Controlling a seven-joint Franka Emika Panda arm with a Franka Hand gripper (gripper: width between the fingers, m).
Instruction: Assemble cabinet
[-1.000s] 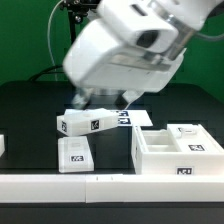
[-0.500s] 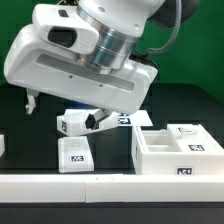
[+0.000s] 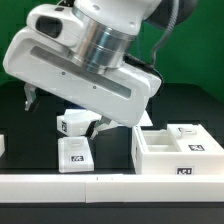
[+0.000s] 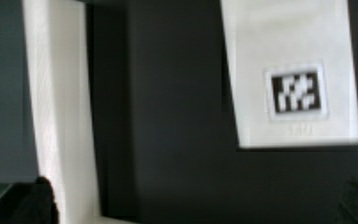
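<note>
The white cabinet body (image 3: 176,150), an open box with inner compartments and tags, stands at the exterior view's right. Two loose white tagged panels lie on the black table: one (image 3: 74,123) in the middle, one (image 3: 75,153) nearer the front. My gripper (image 3: 62,111) hangs just above the middle panel, its dark fingers (image 3: 28,97) spread wide apart with nothing between them. In the wrist view a tagged white panel (image 4: 297,75) lies on the dark table and one dark fingertip (image 4: 23,202) shows at the edge. The gripper (image 4: 194,208) is open and empty.
A long white rail (image 3: 110,186) runs along the table's front edge. A small white piece (image 3: 2,145) sits at the exterior view's far left. The marker board (image 3: 143,119) lies behind the panels, mostly hidden by the arm. A long white strip (image 4: 60,100) crosses the wrist view.
The arm has swung toward the exterior view's left and turned, so the wide hand now hangs lower over the middle panel. The panels and cabinet body have not moved.
</note>
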